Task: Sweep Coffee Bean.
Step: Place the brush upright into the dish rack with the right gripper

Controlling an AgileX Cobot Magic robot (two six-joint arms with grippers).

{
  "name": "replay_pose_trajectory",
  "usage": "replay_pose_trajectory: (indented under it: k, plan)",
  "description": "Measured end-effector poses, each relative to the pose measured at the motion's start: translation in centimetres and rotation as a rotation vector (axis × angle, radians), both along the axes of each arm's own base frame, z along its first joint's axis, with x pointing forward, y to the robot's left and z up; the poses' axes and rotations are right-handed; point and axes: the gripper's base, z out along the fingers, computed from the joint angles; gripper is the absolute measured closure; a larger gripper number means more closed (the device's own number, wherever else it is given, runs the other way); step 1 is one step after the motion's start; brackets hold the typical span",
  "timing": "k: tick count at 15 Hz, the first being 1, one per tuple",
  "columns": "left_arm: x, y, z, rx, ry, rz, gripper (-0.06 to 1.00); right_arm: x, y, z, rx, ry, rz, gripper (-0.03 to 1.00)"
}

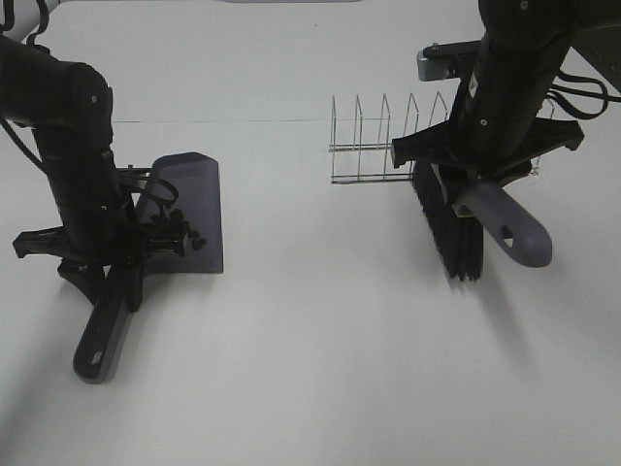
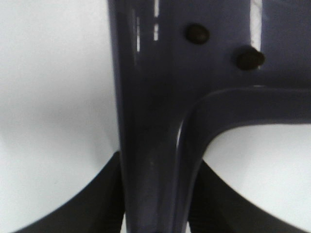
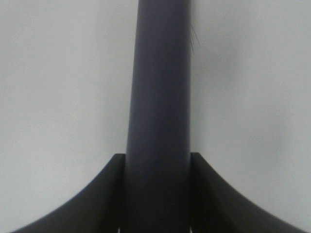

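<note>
Left gripper [image 2: 159, 162] fingers [image 2: 92, 208] are clamping the dustpan [image 2: 146, 87] handle; the coffee beans are lying inside the dustpan, just beyond them. Right gripper [image 3: 158, 160] is squeezing the brush [image 3: 158, 73], well apart from the dustpan.

Robot lab: plain white table [image 1: 320, 388], two black arms [image 1: 73, 165].

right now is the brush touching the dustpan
Apart. The exterior high view shows the brush far right of the dustpan, bare table between them.

one dustpan [image 1: 199, 209], one brush [image 1: 454, 233], one wire rack [image 1: 374, 146], roughly a dozen coffee beans [image 1: 184, 236]
</note>
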Motion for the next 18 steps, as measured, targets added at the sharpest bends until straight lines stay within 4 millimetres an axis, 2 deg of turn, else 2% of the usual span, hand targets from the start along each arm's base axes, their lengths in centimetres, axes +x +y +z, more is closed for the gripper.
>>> replay_pose_trajectory:
  k: [2, 4, 12, 15, 18]
  plan:
    - [0.0, 0.0, 0.0, 0.0, -0.001, 0.0, 0.62, 0.6, 0.2, -1.3, 0.007, -0.012, -0.002, 0.68]
    - [0.0, 0.0, 0.0, 0.0, -0.001, 0.0, 0.62, 1.1, 0.3, -1.8, -0.004, -0.027, -0.015, 0.68]
    - [0.0, 0.0, 0.0, 0.0, -0.002, 0.0, 0.62, 6.6, 1.1, -1.4, -0.069, -0.152, -0.015, 0.68]
    - [0.0, 0.0, 0.0, 0.0, -0.002, 0.0, 0.62, 8.5, 0.3, -1.3, -0.063, -0.18, -0.046, 0.68]
    - [0.0, 0.0, 0.0, -0.001, -0.002, 0.001, 0.62, 9.3, -0.6, -1.2, -0.04, -0.205, -0.058, 0.68]
